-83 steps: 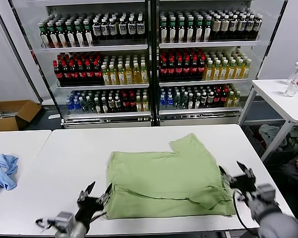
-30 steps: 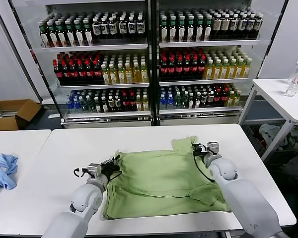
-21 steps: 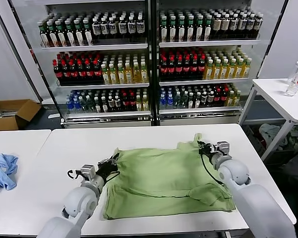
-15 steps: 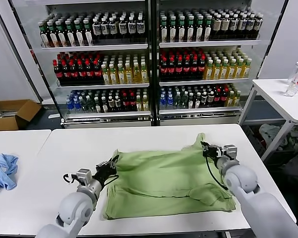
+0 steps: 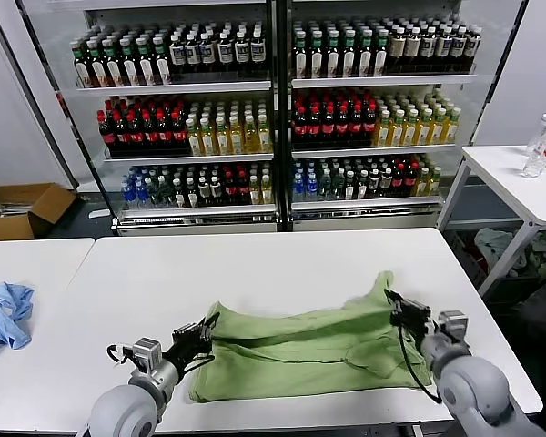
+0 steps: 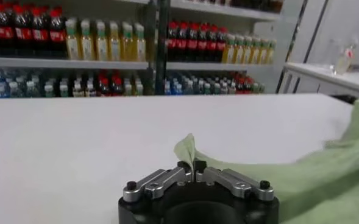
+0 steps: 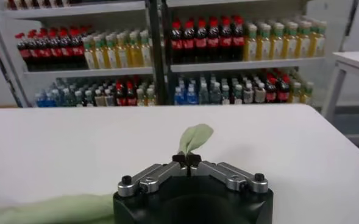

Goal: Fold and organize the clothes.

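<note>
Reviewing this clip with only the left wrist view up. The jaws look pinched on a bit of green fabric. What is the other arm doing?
Observer: The right gripper is shut on another corner of the T-shirt, near the white table's right side.
Operator: Is the shirt lying flat?
Observer: No. In the head view its far edge is raised between the left gripper and the right one; the near part lies on the table.
Operator: Anything else near the work?
Observer: A light blue garment lies on the neighbouring table to the left.
</note>
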Controlling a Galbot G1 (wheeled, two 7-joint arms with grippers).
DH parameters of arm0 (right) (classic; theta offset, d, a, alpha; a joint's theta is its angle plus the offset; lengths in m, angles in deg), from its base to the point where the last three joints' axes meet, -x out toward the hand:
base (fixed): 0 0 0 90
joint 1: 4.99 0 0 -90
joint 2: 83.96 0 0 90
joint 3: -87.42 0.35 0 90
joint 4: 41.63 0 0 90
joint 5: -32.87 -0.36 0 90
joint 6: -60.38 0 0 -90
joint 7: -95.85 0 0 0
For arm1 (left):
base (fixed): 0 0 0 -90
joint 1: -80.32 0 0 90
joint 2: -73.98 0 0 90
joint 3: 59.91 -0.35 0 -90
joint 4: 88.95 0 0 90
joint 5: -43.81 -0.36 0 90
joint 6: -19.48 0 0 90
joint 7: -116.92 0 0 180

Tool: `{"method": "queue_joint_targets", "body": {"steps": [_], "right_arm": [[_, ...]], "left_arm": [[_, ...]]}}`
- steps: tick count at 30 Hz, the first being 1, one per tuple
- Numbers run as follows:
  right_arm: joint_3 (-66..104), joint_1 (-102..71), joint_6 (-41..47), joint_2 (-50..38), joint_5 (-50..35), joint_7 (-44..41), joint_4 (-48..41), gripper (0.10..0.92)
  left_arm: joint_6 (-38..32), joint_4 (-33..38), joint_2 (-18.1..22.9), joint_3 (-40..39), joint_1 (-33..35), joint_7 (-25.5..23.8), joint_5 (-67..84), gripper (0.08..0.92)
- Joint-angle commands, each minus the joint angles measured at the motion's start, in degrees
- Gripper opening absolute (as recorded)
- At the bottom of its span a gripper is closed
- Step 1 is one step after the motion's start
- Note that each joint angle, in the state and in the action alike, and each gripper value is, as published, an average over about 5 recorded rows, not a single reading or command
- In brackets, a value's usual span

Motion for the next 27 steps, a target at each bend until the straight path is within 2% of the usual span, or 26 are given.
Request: {"method": "queue_joint_targets", "body": {"steps": [1,4,9,12,15,17,22,27], "right_arm": [[4.0,-9.5,2.1,1.2,3.8,0.1,2.8,0.108],[2.9,-9.1,2.4,1.8,5.1,0.1,3.1,0.143],[2.4,-9.2,1.7,2.0,6.3,-0.1,4.0,0.285],[2.2,-9.5,1.3,2.1,7.0,-0.1,4.3,0.363],[1.7,-9.4,-0.1,2.8,9.0,0.4,4.1,0.450],[1.1,-9.0,-1.0,3.8,10.2,1.1,3.7,0.511],[-0.3,-8.9,-1.7,5.0,11.3,1.7,3.6,0.658],[0.0,-9.2,-2.1,4.8,11.3,1.9,4.2,0.779]], "left_arm": [[1.4,-0.7,-0.8,-1.0,2.9,-1.3,-6.3,0.091],[0.9,0.6,0.2,-0.9,3.6,-1.8,-9.1,0.121],[-1.5,4.1,3.4,0.3,7.1,0.6,-14.6,0.259],[-2.8,4.8,6.9,0.4,9.9,5.0,-20.1,0.345],[-1.5,2.9,11.4,0.3,10.9,10.7,-23.7,0.432],[-0.3,1.4,14.1,0.2,11.1,12.7,-24.4,0.484],[2.2,0.0,18.0,-0.7,11.3,13.2,-25.7,0.631],[4.5,-1.1,18.9,-0.6,10.8,13.4,-22.7,0.751]]}}
